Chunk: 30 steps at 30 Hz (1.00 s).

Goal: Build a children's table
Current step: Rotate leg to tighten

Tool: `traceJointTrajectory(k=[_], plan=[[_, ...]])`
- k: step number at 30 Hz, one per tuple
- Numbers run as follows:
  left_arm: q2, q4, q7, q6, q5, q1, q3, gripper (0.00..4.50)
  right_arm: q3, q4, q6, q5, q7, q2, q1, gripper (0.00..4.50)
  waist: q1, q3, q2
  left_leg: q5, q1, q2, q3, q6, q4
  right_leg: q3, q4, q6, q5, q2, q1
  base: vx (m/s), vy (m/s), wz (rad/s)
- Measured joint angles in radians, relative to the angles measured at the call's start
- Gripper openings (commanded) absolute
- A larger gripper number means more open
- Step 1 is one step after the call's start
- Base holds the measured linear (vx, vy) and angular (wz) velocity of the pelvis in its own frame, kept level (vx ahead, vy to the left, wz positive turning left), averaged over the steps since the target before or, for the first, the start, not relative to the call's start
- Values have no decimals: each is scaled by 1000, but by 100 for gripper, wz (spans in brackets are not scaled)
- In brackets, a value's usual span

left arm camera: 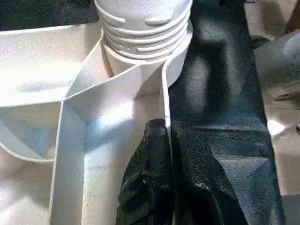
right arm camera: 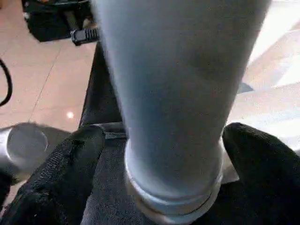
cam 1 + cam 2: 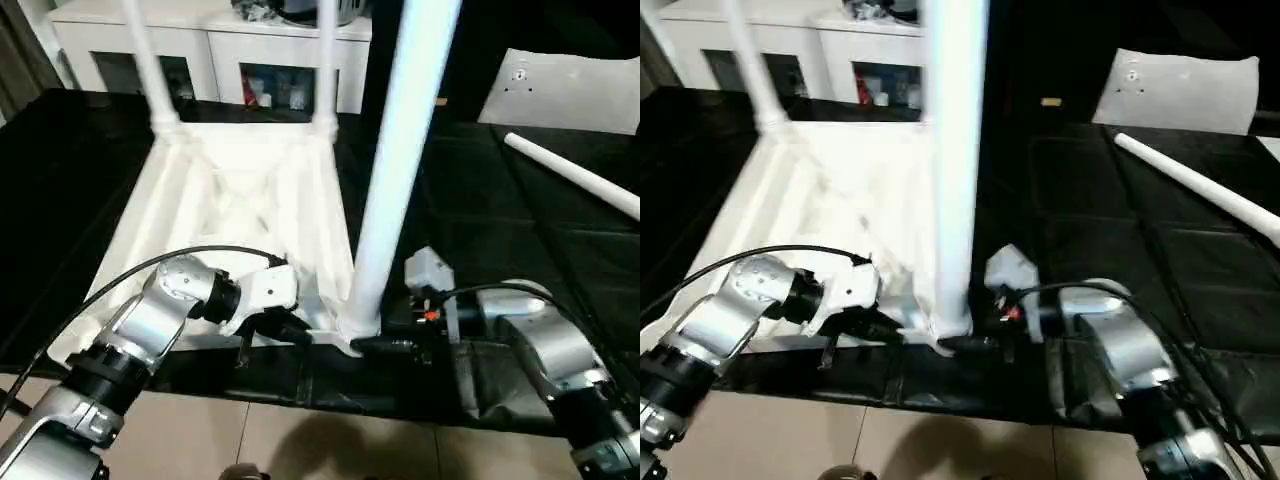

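Observation:
The white tabletop lies upside down on a black mat, its ribbed underside facing up. Two legs stand in its far corner sockets. A third leg stands upright in the near right corner socket, and its threaded end still shows above the socket. My right gripper is shut on the base of this leg, one finger on each side. My left gripper pinches the tabletop's rim wall just beside that corner. A fourth leg lies loose on the mat at the right.
A small white panel with holes lies at the back right of the mat. A white cabinet stands behind the table. The mat's near edge meets tiled floor just in front of my arms.

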Motion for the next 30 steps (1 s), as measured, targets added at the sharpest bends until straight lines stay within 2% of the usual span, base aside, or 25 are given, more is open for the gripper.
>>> traceJointTrajectory(k=[5, 6, 10, 12, 15, 17, 21, 25, 27, 30], plan=[[-1, 2, -21, -12, 0, -6, -11, 0, 1, 11, -8, 0, 21, 5, -8, 383, 3, 0, 0, 0, 0, 0, 0, 0, 0, 0, 0, 0, 0, 0, 0, 0, 0, 0], [-1, 3, -21, -15, 0, -6, -12, 0, 1, 13, -9, 1, 22, 5, -8, 359, 3, 0, 0, 0, 0, 0, 0, 0, 0, 0, 0, 0, 0, 0, 0, 0, 0, 0], [-2, 13, -24, -29, 0, -9, -13, 0, 4, 30, -14, 7, 34, 5, -8, 338, 3, 0, 0, 0, 0, 0, 0, 0, 0, 0, 0, 0, 0, 0, 0, 0, 0, 0], [-3, 15, -24, -30, 0, -10, -13, 0, 4, 30, -14, 14, 38, 6, -8, 308, 3, 0, 0, 0, 0, 0, 0, 0, 0, 0, 0, 0, 0, 0, 0, 0, 0, 0], [-3, 16, -24, -31, 0, -10, -13, 0, 3, 28, -12, 19, 37, 9, -7, 297, 3, 0, 0, 0, 0, 0, 0, 0, 0, 0, 0, 0, 0, 0, 0, 0, 0, 0], [-2, 16, -25, -31, 0, -10, -13, 0, 0, 25, -12, 20, 35, 11, -1, 269, 3, 0, 0, 0, 1, 0, 0, 0, 0, 0, 1, 0, 0, 0, 0, 0, 0, 0], [-4, 16, -22, -28, -1, -10, -12, 0, -11, 6, 9, 27, 20, 16, 15, 261, 3, 0, 0, 0, 1, 0, 0, 0, 0, 0, 1, 0, 0, 0, 0, 0, 0, 0], [-26, 16, -1, 15, -4, -9, -5, 0, -32, -24, 40, 38, -24, 40, 52, 257, 5, 0, 0, 0, 3, 0, 0, 0, 0, 0, 0, 0, 0, 0, 3, 0, 0, 0], [-53, 16, 41, 66, -4, 1, 19, 0, -66, -47, 68, 42, -82, 60, 80, 256, 4, 0, 0, 0, 5, 1, 0, 0, 1, 1, 0, 5, -3, 0, 5, 0, 0, 0], [-90, 16, 126, 145, 0, 6, 48, 0, -109, -48, 80, 34, -214, 114, 102, 253, -9, 0, 1, 0, 7, 1, 0, 0, 2, 1, 1, 6, -3, 0, 6, 0, 0, 0]])
